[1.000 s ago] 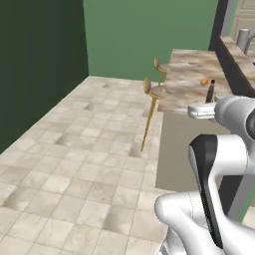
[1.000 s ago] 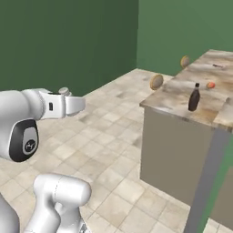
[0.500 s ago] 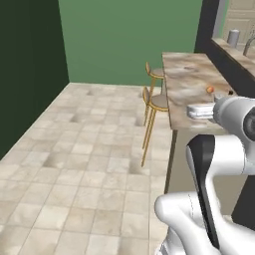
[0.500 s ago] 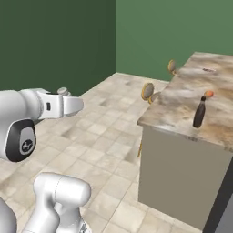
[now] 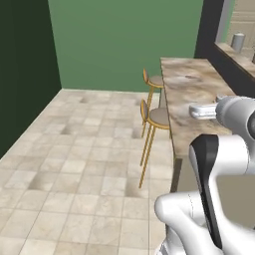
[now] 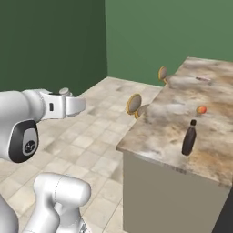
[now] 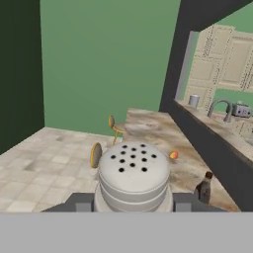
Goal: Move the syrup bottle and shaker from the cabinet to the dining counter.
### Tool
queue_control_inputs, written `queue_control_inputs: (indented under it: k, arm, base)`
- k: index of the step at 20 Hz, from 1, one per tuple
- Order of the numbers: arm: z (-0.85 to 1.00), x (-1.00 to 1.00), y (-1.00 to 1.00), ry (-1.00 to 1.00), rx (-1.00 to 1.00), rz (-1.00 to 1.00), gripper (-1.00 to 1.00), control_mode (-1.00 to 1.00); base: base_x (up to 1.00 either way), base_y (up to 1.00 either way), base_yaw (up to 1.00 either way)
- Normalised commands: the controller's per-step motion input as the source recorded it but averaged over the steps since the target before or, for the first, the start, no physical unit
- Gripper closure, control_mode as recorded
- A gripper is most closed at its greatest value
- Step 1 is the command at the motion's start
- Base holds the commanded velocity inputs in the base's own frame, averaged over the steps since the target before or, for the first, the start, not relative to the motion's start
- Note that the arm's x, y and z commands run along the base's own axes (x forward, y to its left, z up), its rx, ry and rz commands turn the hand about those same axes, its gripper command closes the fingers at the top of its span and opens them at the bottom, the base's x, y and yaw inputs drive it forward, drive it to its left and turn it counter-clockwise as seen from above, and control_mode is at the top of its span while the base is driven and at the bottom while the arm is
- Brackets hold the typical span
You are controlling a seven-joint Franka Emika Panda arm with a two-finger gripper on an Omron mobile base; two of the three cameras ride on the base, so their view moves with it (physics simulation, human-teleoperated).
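Grey shaker [image 7: 132, 177] (perforated top) — in gripper [image 7: 132, 203]

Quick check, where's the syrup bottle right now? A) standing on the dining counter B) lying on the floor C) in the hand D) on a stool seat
A: the syrup bottle stands upright on the dining counter near its end, close to a small orange-red fruit; the hand holds the shaker instead.
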Motion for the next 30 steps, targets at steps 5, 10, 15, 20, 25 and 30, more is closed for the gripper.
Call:
queue_control_inputs:
  k: [5, 10, 15, 20, 25, 30]
  arm:
    - [0.00, 0.00, 0.00, 0.00, 0.00, 0.00, 1.00, 1.00]
    - [0.00, 0.00, 0.00, 0.00, 0.00, 0.00, 1.00, 1.00]
    - [0.00, 0.00, 0.00, 0.00, 0.00, 0.00, 1.00, 1.00]
    - [0.00, 0.00, 0.00, 0.00, 0.00, 0.00, 1.00, 1.00]
    - [0.00, 0.00, 0.00, 0.00, 0.00, 0.00, 1.00, 1.00]
    - [0.00, 0.00, 0.00, 0.00, 0.00, 0.00, 1.00, 1.00]
  base:
    - [0.63, 0.00, 0.00]
    - [0.35, 0.00, -0.01]
    - [0.06, 0.00, -0.13]
    - [0.15, 0.00, -0.22]
    - [0.21, 0.02, -0.34]
    - [0.34, 0.12, -0.38]
